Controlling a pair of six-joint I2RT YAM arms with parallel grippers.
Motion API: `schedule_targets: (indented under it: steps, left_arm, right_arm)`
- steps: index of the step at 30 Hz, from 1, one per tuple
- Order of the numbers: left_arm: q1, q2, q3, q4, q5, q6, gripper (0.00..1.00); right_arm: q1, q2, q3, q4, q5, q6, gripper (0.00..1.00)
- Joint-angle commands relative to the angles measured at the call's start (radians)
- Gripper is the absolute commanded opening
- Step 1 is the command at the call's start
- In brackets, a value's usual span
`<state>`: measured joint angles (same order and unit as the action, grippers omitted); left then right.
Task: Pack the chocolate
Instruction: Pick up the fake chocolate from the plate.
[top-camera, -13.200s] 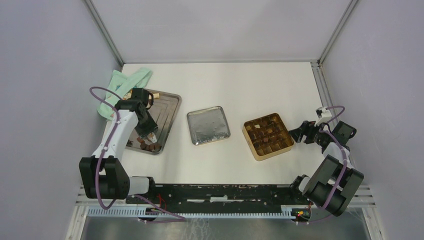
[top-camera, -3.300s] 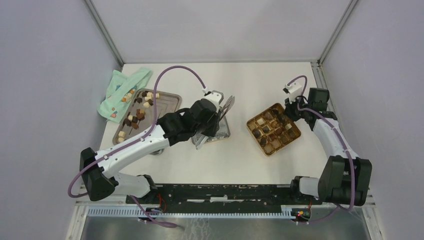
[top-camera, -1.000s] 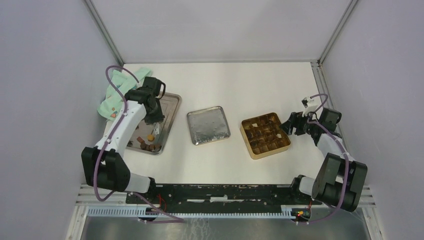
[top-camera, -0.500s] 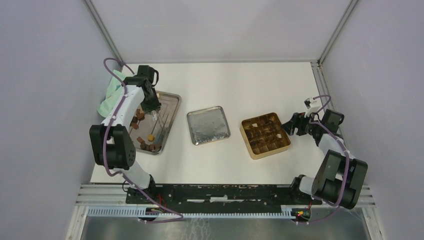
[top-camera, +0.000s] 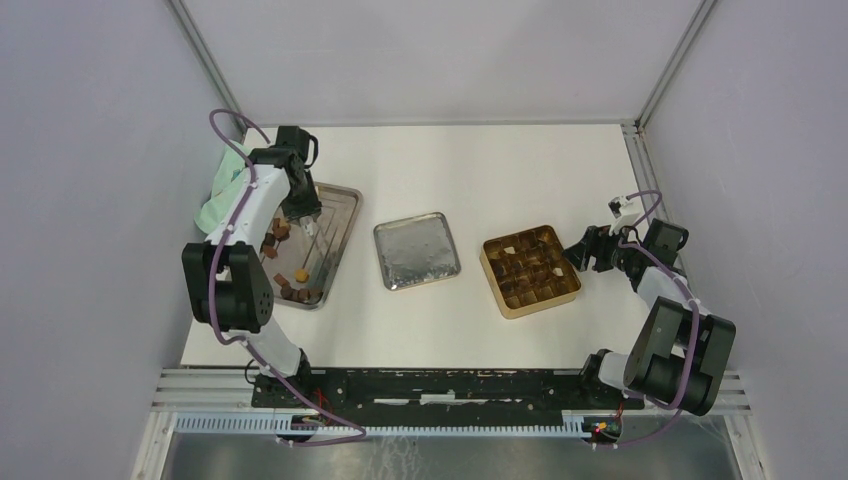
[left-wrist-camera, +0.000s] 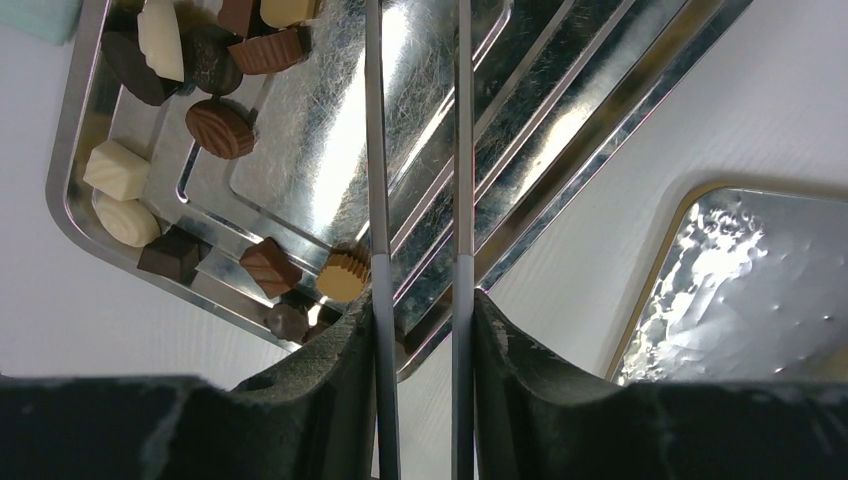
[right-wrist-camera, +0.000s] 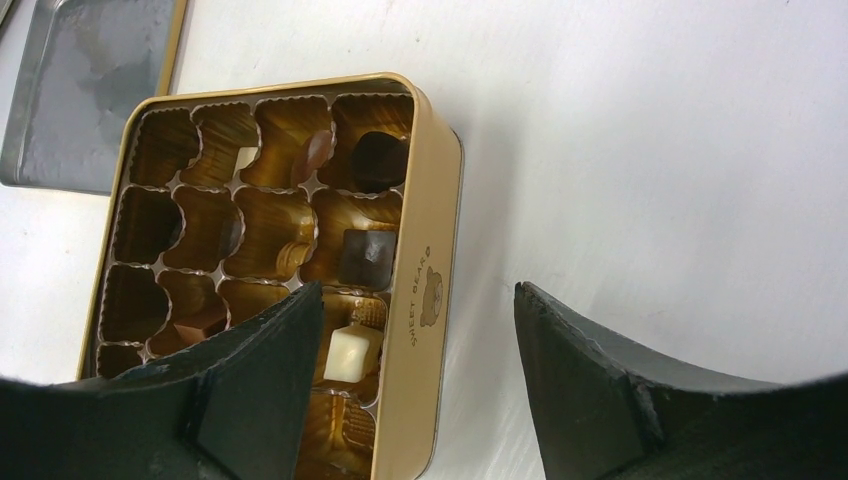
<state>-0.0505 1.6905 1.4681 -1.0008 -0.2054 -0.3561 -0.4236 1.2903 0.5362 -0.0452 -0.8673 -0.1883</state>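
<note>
Between chocolate (left-wrist-camera: 220, 128) and gold tin (top-camera: 547, 303) lies a silver lid (top-camera: 417, 250)

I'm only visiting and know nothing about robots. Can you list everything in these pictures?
tray: one, shiny steel, table's left side.
chocolates: a dozen or so, dark, brown and cream, on tray; several more in tin.
tin: one, gold, open, right side.
lid: one, silver, middle.
cloth: one, pale green, far left, beside tray.
tweezers: one pair, metal, above tray.
table: one, white.
left gripper: one, black, shut on tweezers.
right gripper: one, black, open beside tin.
</note>
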Motion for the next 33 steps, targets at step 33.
schedule_targets:
  steps: [33]
  left_arm:
    - [0.025, 0.032, 0.075, 0.01, -0.011, 0.079, 0.4]
  right_arm:
    - [-0.012, -0.001, 0.004, 0.03, -0.041, -0.014, 0.75]
